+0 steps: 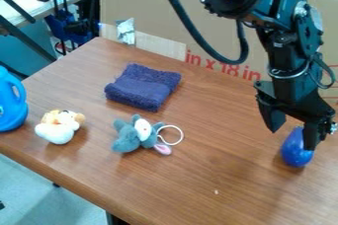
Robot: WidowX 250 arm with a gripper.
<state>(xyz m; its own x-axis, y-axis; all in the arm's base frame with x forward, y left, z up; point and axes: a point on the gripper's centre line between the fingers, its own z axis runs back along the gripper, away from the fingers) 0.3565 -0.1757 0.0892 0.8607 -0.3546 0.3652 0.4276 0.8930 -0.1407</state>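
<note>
Evidently, the blue egg-shaped object (292,154) is lying on the right part of the table (218,179), nearer the far edge than the left corner, with the gray plush toy (129,138) sitting well apart to its left. Its long axis is running roughly from the far edge toward the bottom of the view, its rounded lower end pointing away from that edge. The black gripper (291,140) is hanging over it, jaws standing apart, one finger (310,137) crossing in front and covering part of its upper right side. Whether they are touching is remaining unclear.
</note>
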